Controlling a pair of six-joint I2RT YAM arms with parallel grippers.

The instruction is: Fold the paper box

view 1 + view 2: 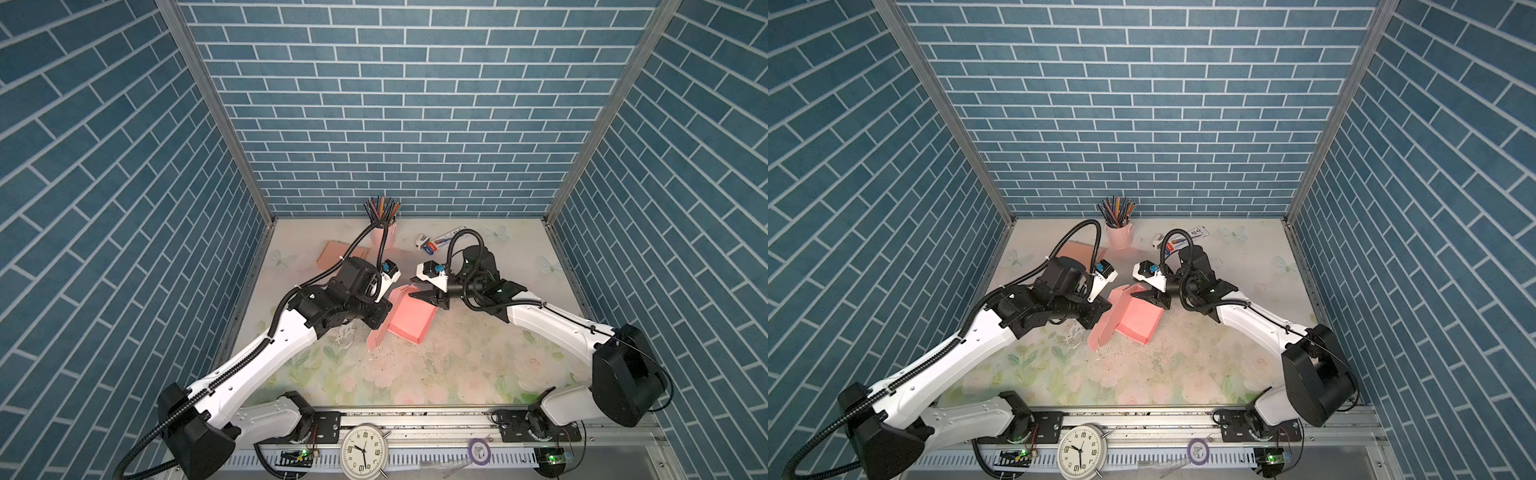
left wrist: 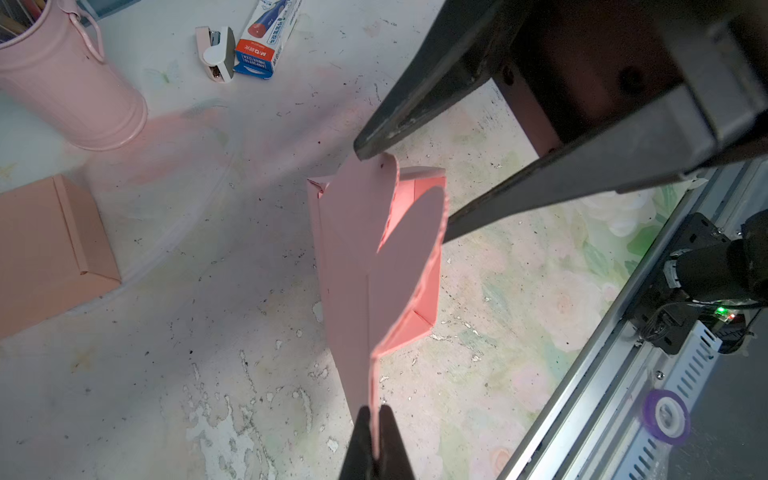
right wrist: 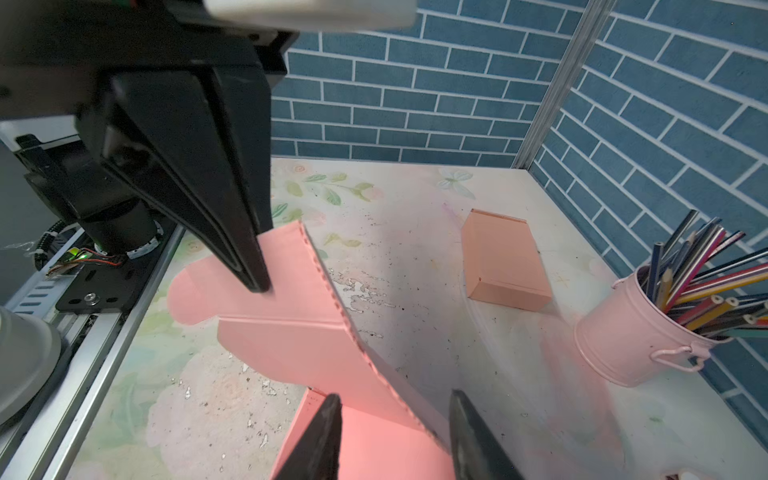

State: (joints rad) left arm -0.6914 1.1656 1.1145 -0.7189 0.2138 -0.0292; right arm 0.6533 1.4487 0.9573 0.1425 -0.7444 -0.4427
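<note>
The pink paper box (image 1: 409, 322) (image 1: 1138, 320) lies mid-table with its tray part-formed and its long lid flap standing up on edge. My left gripper (image 2: 375, 411) (image 1: 388, 309) is shut on the near end of that flap (image 2: 353, 266); in the right wrist view its black fingers (image 3: 249, 266) pinch the rounded flap. My right gripper (image 3: 395, 403) (image 1: 428, 300) (image 1: 1148, 300) is open at the flap's far end. One finger stands on each side of the corrugated edge (image 3: 332, 299), over the tray's inside (image 3: 374, 449).
A finished tan box (image 1: 343, 254) (image 3: 505, 259) lies at the back left. A pink cup of pencils (image 1: 384, 232) (image 3: 636, 345) stands at the back middle, with a stapler (image 2: 216, 52) and a glue carton (image 2: 266, 37) beside it. A clock (image 1: 364, 451) and a purple tape roll (image 1: 480, 449) sit on the front rail.
</note>
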